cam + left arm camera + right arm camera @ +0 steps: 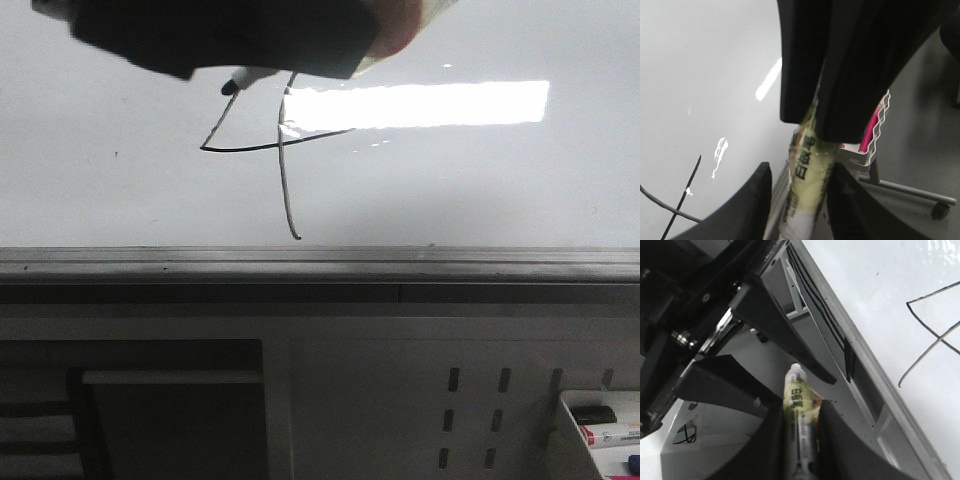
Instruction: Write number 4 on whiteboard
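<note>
The whiteboard (pixel 120 190) bears the number 4 (pixel 285 150) in thin black line; it also shows in the right wrist view (pixel 930 335), and part of its strokes in the left wrist view (pixel 682 200). A marker with a yellow-green label (pixel 797 400) is clamped between my right gripper's (pixel 800 440) fingers. My left gripper (pixel 800 200) stands open around the same marker (pixel 807 170), with a gap on one side. In the front view both grippers form one dark mass at the top (pixel 220 35). The marker's black tip (pixel 230 87) sits by the top of the slanted stroke.
The board's grey lower rail (pixel 320 265) runs the full width. Below it is a grey perforated panel (pixel 470 420) and a white tray of markers (pixel 600 430). A white wire basket with a pink item (pixel 875 130) and a wheeled stand leg (pixel 940 210) lie beyond.
</note>
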